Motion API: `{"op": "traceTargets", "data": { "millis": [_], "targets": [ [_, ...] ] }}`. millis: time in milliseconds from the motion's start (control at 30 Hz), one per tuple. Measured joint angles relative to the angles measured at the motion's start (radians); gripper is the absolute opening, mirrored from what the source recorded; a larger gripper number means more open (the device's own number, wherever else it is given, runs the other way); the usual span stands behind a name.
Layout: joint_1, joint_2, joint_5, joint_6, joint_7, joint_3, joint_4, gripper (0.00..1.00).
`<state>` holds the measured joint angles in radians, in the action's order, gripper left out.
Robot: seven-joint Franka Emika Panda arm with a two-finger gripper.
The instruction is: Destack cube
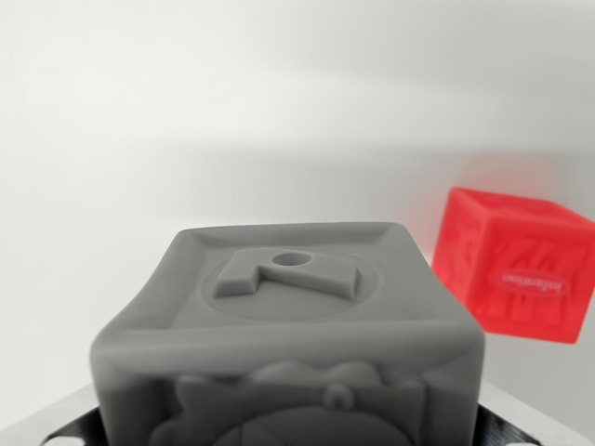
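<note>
Grey cube (288,325): fills the lower middle of the wrist view, very close to the camera and somewhat blurred, so that its bottom runs out of the picture.
Grey cube, top face: a sunken round field inside a raised rim, bearing a raised angular shape with a small round hole in it.
Grey cube, front face: a moulded relief with scalloped outlines, cut off by the lower edge, so what it depicts cannot be told.
Red cube (513,268): at the wrist view's right, farther from the camera than the grey one and well apart from it, turned so that one corner edge faces the lens; it rests on the surface alone.
Red cube, markings: moulded relief on its sides and a small pale oval label with lettering too blurred to read.
Surface (121,214): plain, matte, pale grey-white, with a soft broad shadow across the middle band and a faint red glow around the red cube.
Room: only a smooth whitish backdrop shows above the surface; where one ends and the other begins cannot be made out.
Gripper: dark parts (65,426) edged in pale grey show at both lower corners beside the grey cube; the claw is closed on the cube.
</note>
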<state>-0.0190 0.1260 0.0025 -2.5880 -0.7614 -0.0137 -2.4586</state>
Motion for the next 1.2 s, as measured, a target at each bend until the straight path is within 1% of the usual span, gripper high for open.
{"op": "traceTargets", "data": {
  "millis": [600, 1200],
  "targets": [
    [-0.052, 0.013, -0.006, 0.011, -0.027, -0.020, 0.025, 0.00],
    [-0.106, 0.034, -0.011, 0.025, -0.052, -0.037, 0.059, 0.00]
  ]
}}
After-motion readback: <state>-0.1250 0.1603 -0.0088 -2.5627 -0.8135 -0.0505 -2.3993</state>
